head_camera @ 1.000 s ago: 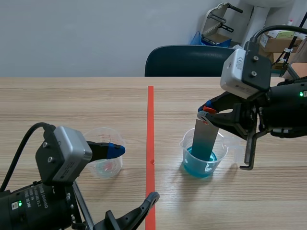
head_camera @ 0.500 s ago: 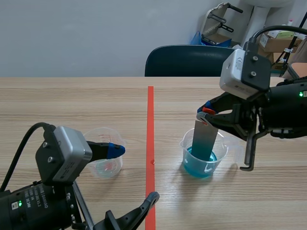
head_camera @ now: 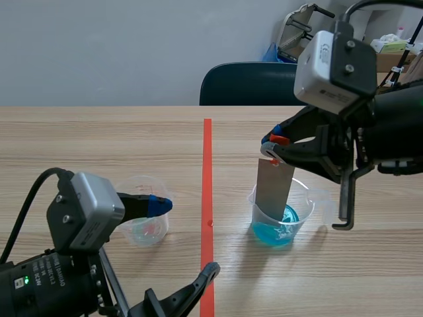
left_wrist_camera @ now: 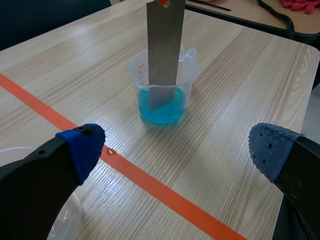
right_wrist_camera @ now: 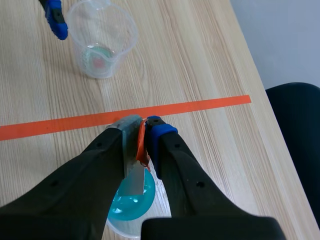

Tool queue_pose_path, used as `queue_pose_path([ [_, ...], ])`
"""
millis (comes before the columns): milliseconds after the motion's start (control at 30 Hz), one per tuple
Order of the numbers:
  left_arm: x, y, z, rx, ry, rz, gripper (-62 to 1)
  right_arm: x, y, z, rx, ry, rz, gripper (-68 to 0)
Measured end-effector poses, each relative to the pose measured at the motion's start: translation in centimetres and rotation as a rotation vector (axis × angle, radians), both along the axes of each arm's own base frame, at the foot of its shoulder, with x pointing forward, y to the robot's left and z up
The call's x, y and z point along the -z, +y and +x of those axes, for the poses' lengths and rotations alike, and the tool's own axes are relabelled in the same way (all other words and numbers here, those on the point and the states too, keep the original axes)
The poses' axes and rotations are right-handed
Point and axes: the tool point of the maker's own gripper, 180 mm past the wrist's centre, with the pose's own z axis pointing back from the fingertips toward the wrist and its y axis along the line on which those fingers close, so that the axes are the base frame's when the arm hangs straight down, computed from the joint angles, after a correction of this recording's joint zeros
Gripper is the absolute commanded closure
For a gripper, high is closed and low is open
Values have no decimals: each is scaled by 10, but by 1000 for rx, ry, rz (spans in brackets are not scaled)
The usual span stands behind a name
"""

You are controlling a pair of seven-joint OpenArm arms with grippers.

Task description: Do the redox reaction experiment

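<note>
Item: metal strip (head_camera: pixel 274 188), right of centre, clamped at its top in my right gripper (head_camera: pixel 272 146). I am raising it, so it is standing higher than a moment ago, lower end still within the beaker (head_camera: pixel 281 218) of blue liquid (head_camera: pixel 274 232). The dip is probably ending. Left gripper (head_camera: pixel 184 239): fingers apart, holding nothing, lower left.

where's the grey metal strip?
Scene view: grey metal strip hangs upright in right gripper, right of orange-red tape line, lower end inside clear beaker of blue liquid.

Wooden table (head_camera: pixel 99 139) with blue-liquid beaker (head_camera: pixel 301 216) and near-empty beaker (head_camera: pixel 142 229)
</note>
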Motion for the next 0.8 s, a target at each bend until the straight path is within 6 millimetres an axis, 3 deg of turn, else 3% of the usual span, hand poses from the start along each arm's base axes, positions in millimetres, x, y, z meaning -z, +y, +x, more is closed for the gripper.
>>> queue_pose_path([
  [800, 0, 0, 0, 0, -2, -2, -617, -75, 3, -5, 53, -133, -89, -6],
])
